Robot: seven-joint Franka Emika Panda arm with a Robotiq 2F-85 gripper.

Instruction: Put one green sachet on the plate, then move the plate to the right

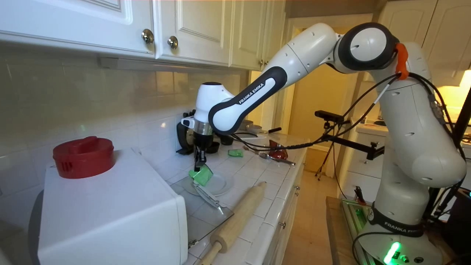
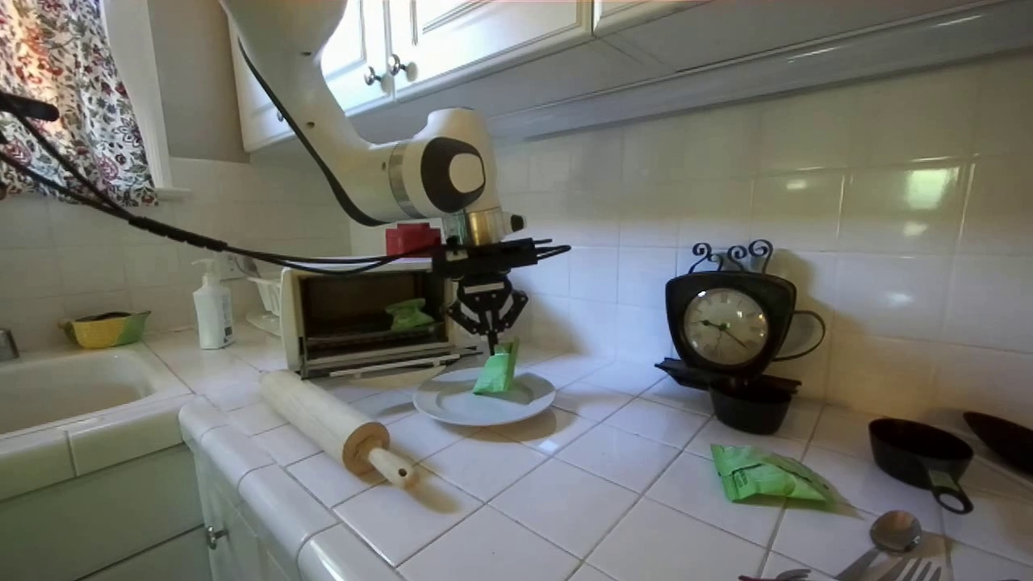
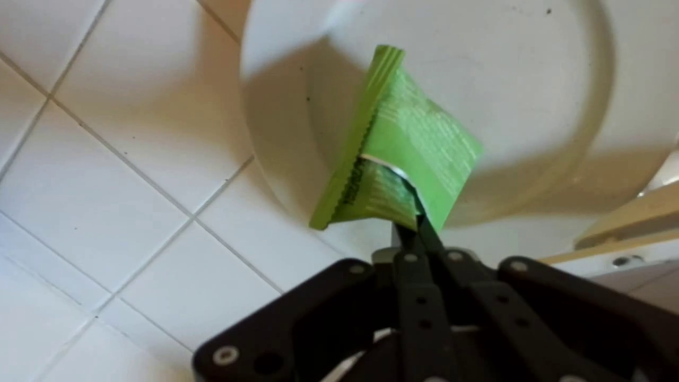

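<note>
We see the fingers pinched closed on the upper part of the green sachet, which hangs tilted over the plate; whether its lower end touches, we cannot tell. The plate lies on the tiled desk, near the rolling pin and the toaster oven. In an exterior view we find another green packet on the desk, near a black pan.

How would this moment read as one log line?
jaws: shut on green sachet | position: over white plate, contact unclear | release: not yet
</note>
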